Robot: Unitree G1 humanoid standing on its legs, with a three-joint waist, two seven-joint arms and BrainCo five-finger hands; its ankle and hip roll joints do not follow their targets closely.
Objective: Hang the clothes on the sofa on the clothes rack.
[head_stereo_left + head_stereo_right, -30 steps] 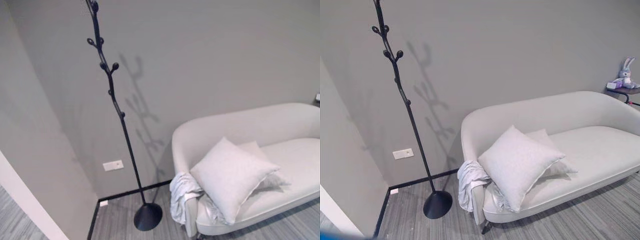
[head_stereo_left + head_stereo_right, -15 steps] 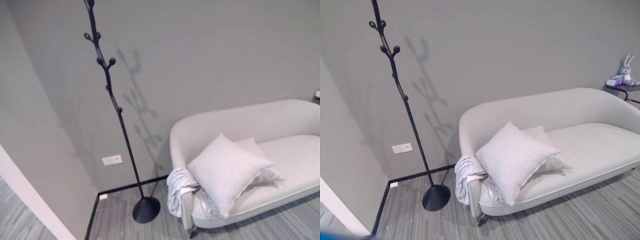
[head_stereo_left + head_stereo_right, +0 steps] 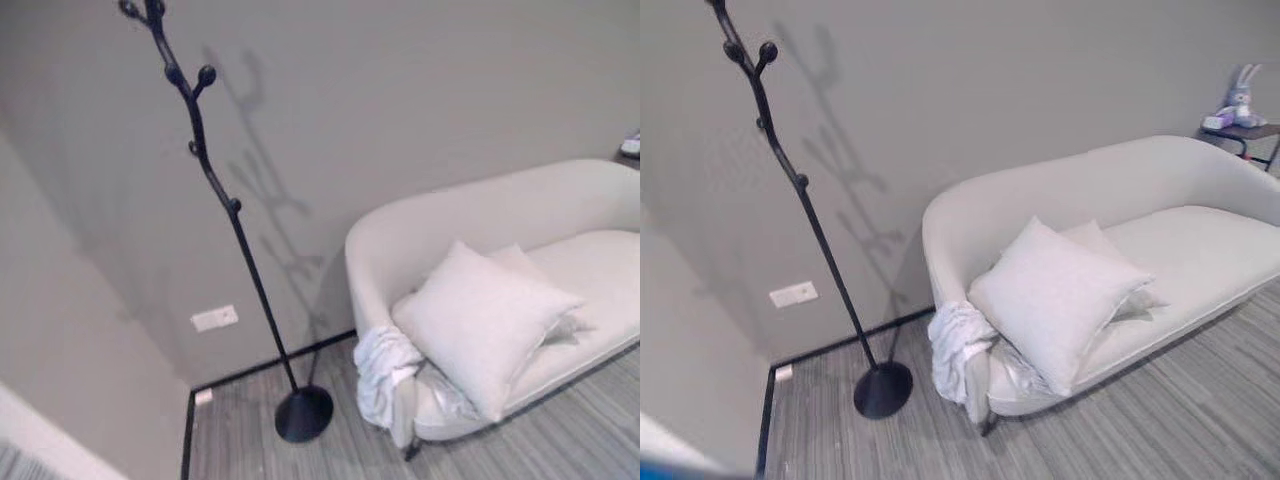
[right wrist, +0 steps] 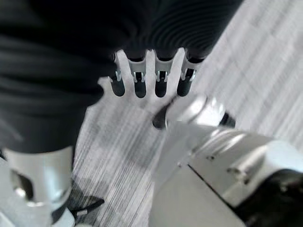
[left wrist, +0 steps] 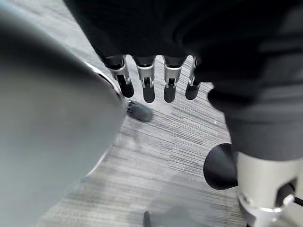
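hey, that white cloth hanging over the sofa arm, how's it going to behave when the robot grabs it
The white cloth drapes in soft folds over the sofa arm, so it is probably floppy and light. It will likely sag and trail from a hand, and may slide off easily.

- The left hand (image 5: 156, 71), seen from its own wrist camera, hangs with its fingers (image 5: 148, 85) straight and side by side, relaxed and holding nothing.
- Its thumb (image 5: 222, 165) stands apart from the finger row, not curled toward it.
- The right hand (image 4: 151, 66), in its own wrist view, has its fingers (image 4: 161, 84) straight in an even row, spread slightly and empty.
- Dark ribbed covers sit over the backs of both hands.
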